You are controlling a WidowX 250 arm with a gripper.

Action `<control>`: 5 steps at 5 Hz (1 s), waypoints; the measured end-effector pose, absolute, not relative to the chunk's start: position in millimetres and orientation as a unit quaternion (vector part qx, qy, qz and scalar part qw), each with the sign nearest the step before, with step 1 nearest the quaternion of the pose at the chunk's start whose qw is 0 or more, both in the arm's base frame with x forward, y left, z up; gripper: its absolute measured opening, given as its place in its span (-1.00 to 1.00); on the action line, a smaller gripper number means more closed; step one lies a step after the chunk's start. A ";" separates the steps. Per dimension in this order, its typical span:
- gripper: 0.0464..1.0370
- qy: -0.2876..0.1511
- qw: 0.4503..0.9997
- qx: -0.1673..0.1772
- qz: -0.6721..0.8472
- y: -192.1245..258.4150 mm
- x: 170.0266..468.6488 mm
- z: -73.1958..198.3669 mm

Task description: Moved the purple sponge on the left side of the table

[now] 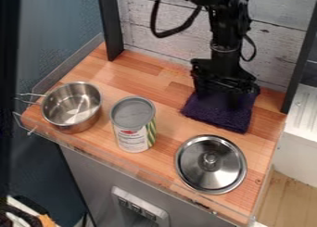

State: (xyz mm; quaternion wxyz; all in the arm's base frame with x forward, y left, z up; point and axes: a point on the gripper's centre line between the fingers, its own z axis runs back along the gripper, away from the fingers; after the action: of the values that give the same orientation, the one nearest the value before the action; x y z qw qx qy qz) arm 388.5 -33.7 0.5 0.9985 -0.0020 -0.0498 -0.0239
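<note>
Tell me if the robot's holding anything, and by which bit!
It can't be told: the end effector is down at the wall-side part of the sponge, but any grip is hidden.

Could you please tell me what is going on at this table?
A black robot arm is at the purple sponge, with its end effector right over it; I cannot tell whether it grips it. The sponge is at the back right of the wooden table in this view, not on the left side. A metal pot stands at the left, a can beside it, and a metal lid lies front right.
</note>
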 end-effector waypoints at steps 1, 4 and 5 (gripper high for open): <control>0.93 -0.060 0.998 0.008 -0.030 -34.5 394.9 -3.7; 0.93 -0.028 0.998 0.035 -0.033 25.2 373.2 -5.5; 0.93 -0.023 0.999 0.037 -0.032 53.0 366.4 -6.1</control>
State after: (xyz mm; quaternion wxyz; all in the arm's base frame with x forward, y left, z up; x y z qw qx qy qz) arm 366.4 53.0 -6.1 0.9985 0.0372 -0.0226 -0.0321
